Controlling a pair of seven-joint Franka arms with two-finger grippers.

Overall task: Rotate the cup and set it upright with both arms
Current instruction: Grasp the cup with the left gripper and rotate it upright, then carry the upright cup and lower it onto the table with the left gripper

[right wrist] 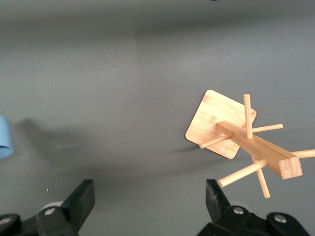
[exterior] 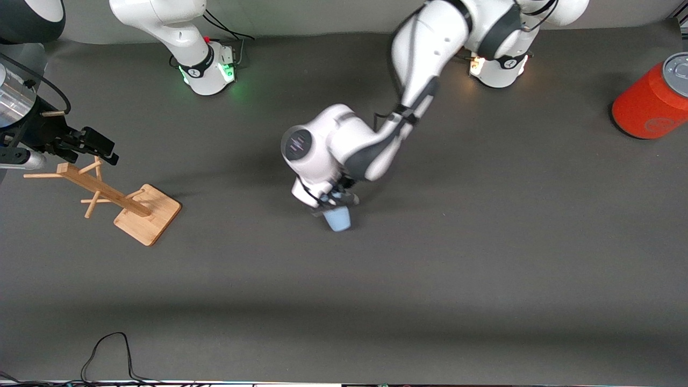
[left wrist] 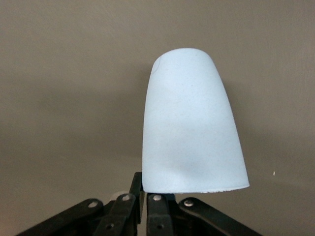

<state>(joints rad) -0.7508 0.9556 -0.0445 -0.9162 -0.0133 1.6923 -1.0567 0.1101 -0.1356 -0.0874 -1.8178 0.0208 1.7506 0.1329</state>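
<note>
The cup (exterior: pixel 338 219) is a small, plain, light-blue tapered tumbler with no handle and a smooth matte surface. It sits at mid-bench, held at its wide rim by the left hand (exterior: pixel 334 203), its narrower closed base (left wrist: pixel 183 55) pointing away from that hand.

Left hand (exterior: pixel 337 202) low at mid-table, closed; right hand (right wrist: pixel 150 206) raised, open.

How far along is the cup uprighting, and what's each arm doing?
Done: the left gripper has reached the cup at mid-table and is shut on its rim. In hand: the cup is held with its closed base pointing away from the fingers; whether it is off the table cannot be told. Left: rotating it and setting it upright. The right gripper waits open over the wooden rack.
</note>
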